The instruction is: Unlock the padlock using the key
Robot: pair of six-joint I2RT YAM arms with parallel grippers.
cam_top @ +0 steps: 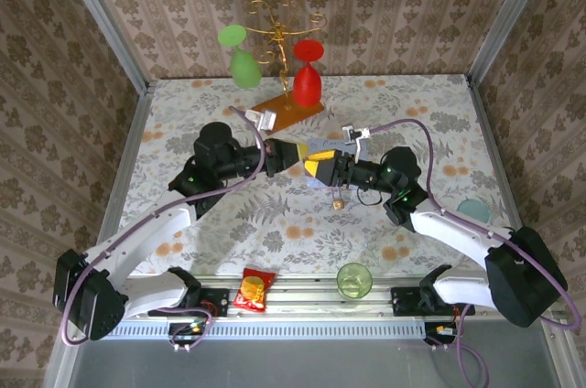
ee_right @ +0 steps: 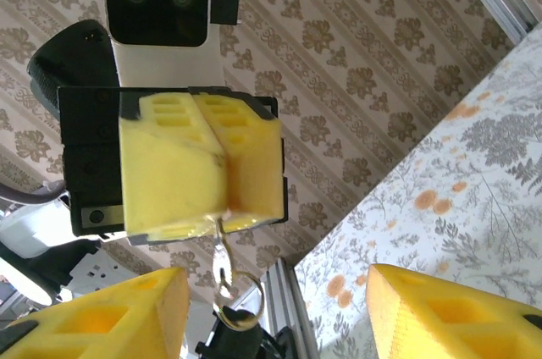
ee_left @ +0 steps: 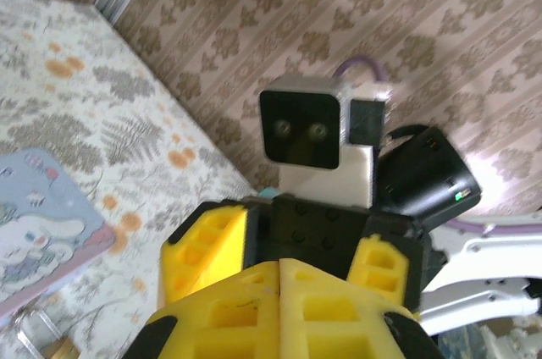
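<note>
The left gripper (ee_right: pixel 216 164) is clamped tight on a thin silvery metal key (ee_right: pixel 221 253), which hangs beneath its 2 yellow fingers (ee_right: pixel 169 164). The right gripper (ee_right: pixel 279 301) is spread wide and holds nothing. A tiny brass-gold padlock (cam_top: pixel 339 205) is noted near the table's centre.

A table (cam_top: pixel 183 223) spread with a flowered cloth is seen. A wooden stand (cam_top: pixel 291 106) is set at its far edge and a pale-blue tin (ee_left: pixel 42 240) mid-table. A padlock (cam_top: pixel 338 205) is laid just nearer. A green cup (cam_top: pixel 354 280) and a red packet (cam_top: pixel 254 289) are placed at the near edge.
</note>
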